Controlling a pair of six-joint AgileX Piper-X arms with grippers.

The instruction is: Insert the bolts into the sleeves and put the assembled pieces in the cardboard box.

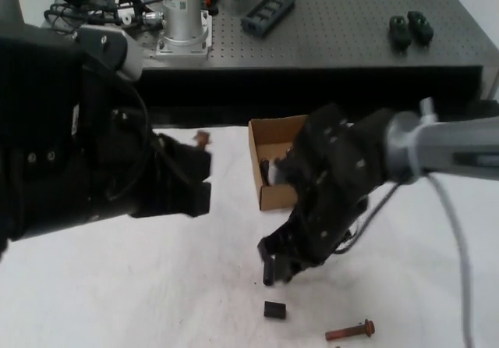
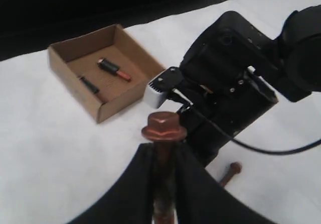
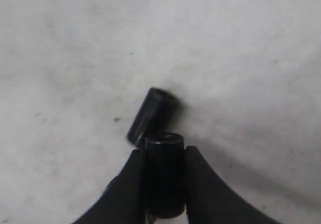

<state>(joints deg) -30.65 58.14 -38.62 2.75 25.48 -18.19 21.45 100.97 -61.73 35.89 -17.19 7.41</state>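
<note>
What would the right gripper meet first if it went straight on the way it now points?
Probably the loose sleeve lying on the white cloth, just beyond the held sleeve in the right gripper. Depth is unclear; it might pass beside it and touch the cloth first.

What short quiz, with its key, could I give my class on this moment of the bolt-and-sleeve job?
1. True or false: the left gripper is shut on a bolt with its head pointing up.
2. The right gripper is shut on a sleeve. Where does the other sleeve lie?
A) in the box
B) on the cloth, close by the right gripper
C) in the left gripper
3. How many assembled pieces lie in the cardboard box?

Key: 1 true; 2 B; 3 two.
</note>
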